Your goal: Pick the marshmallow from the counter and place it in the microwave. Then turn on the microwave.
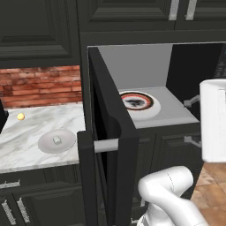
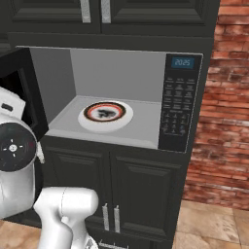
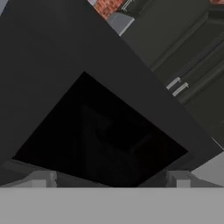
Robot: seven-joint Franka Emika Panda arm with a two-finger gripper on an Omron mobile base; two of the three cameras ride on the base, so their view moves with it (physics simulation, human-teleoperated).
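Our end effector (image 3: 109, 181) stands wide, holding nothing, its fingertips (image 3: 41, 179) facing the microwave's dark glass door (image 3: 100, 140). At left in the left base view we see the marble surface (image 1: 26, 132) under a brick wall (image 1: 39, 86), with the marshmallow (image 1: 57, 140) on a round grey plate (image 1: 46, 143) and a yellow ball (image 1: 20, 116) nearby. At centre, the microwave (image 2: 185, 97) gapes open, a red-ringed plate inside.

One microwave (image 1: 132, 119) is standing open, with one red-ringed plate (image 1: 137, 102) sitting inside. On the tabletop (image 1: 26, 132), one grey plate (image 1: 56, 142) is carrying one marshmallow (image 1: 57, 140), and one yellow ball (image 1: 20, 116) is lying near the brick wall.
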